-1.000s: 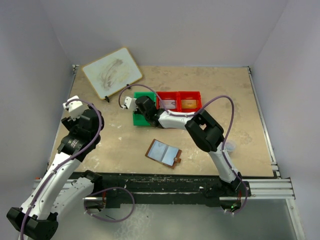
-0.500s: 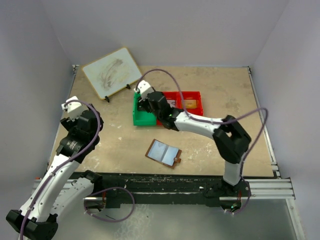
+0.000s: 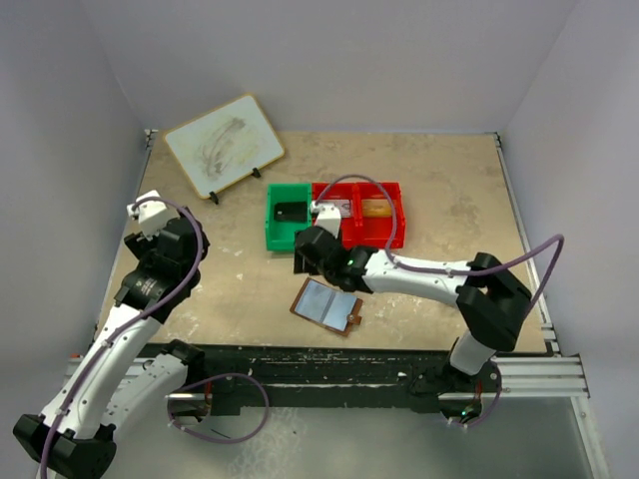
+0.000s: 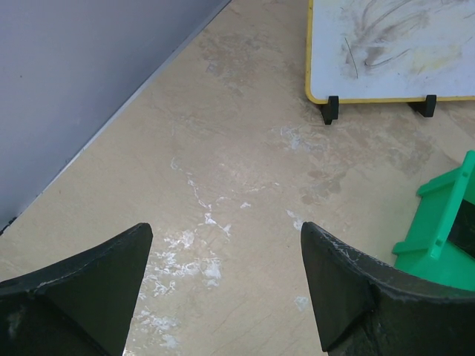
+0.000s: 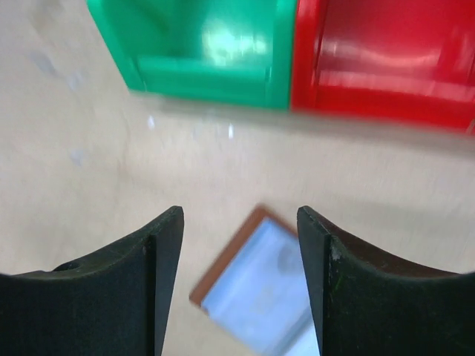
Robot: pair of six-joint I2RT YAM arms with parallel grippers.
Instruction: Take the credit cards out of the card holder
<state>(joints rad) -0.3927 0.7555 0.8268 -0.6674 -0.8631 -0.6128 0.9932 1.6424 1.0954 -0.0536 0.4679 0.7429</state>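
The card holder [image 3: 326,305] lies open on the table, brown-edged with pale blue-grey inner panels; I cannot tell whether a card sits in it. My right gripper [image 3: 303,265] hangs open just behind its left end, holding nothing. In the right wrist view, the gripper [image 5: 239,222] frames the blurred card holder [image 5: 256,297] between its fingers. A dark card [image 3: 292,212] lies in the green bin [image 3: 273,236]. A pale card [image 3: 330,208] and an orange card [image 3: 377,208] lie in the red bins [image 3: 359,238]. My left gripper [image 4: 223,248] is open over bare table at far left.
A small whiteboard [image 3: 223,145] on black feet stands at the back left, also in the left wrist view [image 4: 393,44]. The green bin [image 4: 445,222] shows at that view's right edge. The grey wall runs along the left side of the table.
My right gripper has pulled back from over the green bin toward the card holder and opened. A dark card now shows in the green bin. The left arm has not moved.
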